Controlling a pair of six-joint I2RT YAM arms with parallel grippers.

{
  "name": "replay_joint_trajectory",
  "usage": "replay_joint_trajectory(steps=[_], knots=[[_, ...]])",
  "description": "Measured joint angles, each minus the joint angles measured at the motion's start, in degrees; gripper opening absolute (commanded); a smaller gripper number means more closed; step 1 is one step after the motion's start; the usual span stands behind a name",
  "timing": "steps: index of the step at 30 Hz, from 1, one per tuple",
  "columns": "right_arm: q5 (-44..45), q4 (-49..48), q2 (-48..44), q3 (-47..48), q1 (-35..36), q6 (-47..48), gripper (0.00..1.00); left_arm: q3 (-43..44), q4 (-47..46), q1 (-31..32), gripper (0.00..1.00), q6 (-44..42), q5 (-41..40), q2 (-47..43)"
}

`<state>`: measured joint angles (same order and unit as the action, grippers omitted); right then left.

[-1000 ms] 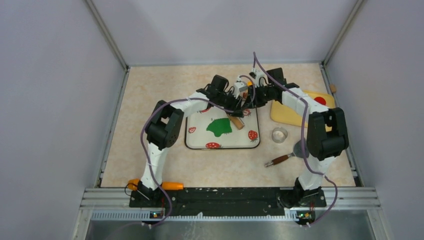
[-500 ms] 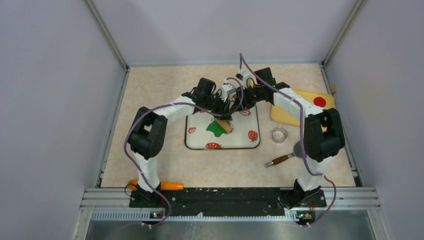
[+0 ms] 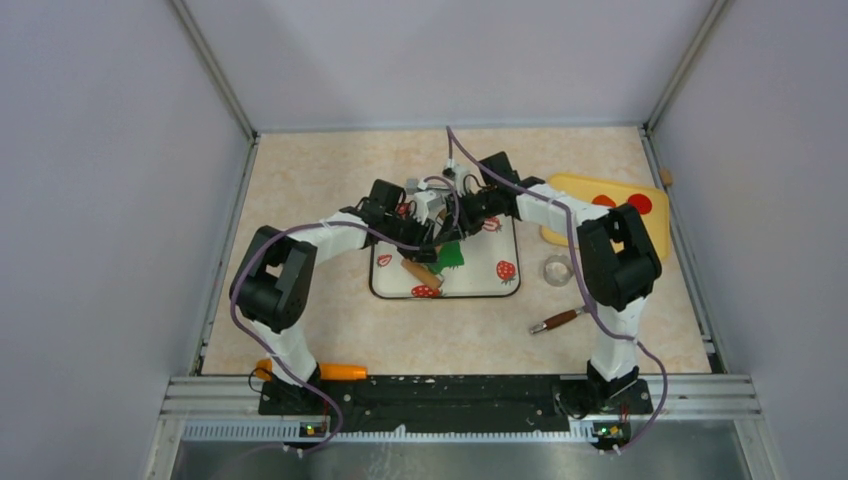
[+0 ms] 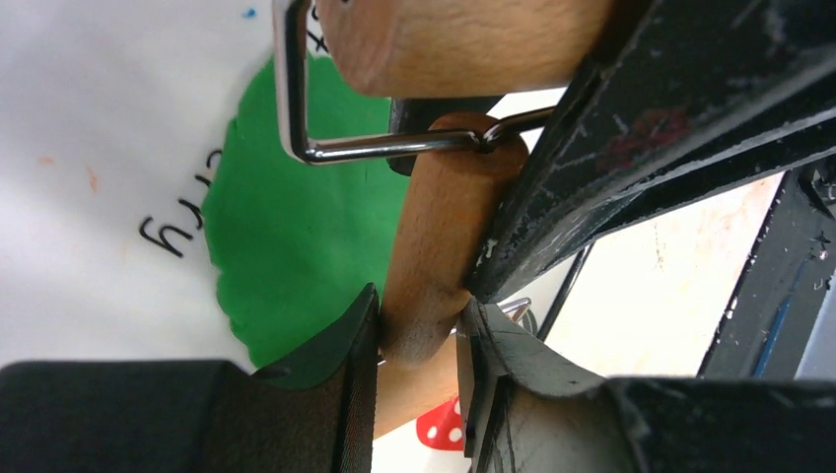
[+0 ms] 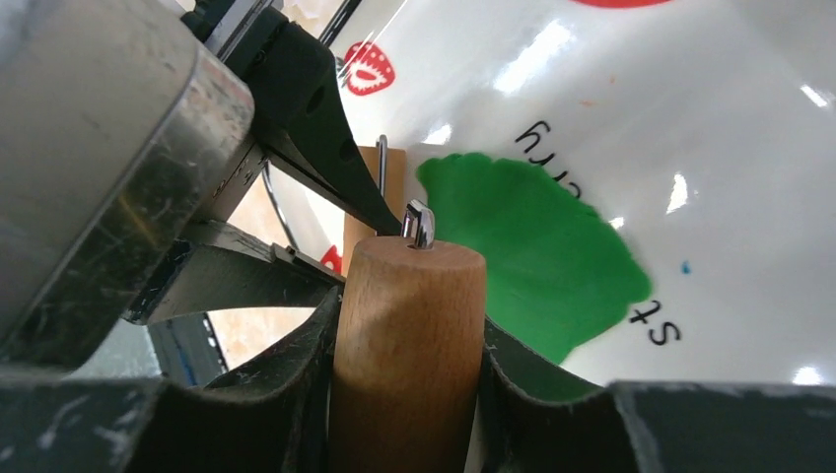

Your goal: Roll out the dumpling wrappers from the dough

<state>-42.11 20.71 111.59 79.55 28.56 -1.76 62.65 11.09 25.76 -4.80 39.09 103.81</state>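
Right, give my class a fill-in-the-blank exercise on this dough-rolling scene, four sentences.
1. The left gripper and right gripper are both shut on the wooden ____.
2. The flattened dough is ____ in colour.
3. The white mat under it is printed with red ____.
4. In the top view, the clear cutter stands to the mat's ____.
Missing words: rolling pin; green; strawberries; right.

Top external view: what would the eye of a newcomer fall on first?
A white mat with printed strawberries lies in the middle, bearing a flattened sheet of dark green modelling dough. Above it the left pincer and the right pincer meet, each shut on the wooden rolling pin with a wire frame, at that dough's edge.
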Motion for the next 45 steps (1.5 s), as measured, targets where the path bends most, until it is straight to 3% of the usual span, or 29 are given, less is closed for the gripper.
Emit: replay_joint_trajectory(steps=[11, 17, 25, 31, 45], knots=[[-2.4, 1.6, 0.4, 2.3, 1.3, -1.3, 0.0, -1.3, 5.0, -0.5, 0.0, -0.8, -2.6, -4.8], [-1.6, 4.5, -2.6, 6.6, -1.0, -0.8, 0.0, 8.6, 10.2, -0.3, 0.0, -5.0, -3.1, -4.0], [3.2, 3.9, -6.9, 4.0, -6.8, 1.0, 0.0, 21.2, 8.1, 1.7, 0.0, -7.2, 0.4, 6.6], [6.0, 3.3, -4.5, -0.5, -8.1, 1.4, 0.0, 22.1, 3.4, 2.9, 0.0, -2.5, 5.3, 15.6], [8.0, 1.7, -5.7, -2.3, -13.4, 1.5, 0.0, 29.8, -5.6, 5.6, 0.0, 4.1, 8.1, 23.9]])
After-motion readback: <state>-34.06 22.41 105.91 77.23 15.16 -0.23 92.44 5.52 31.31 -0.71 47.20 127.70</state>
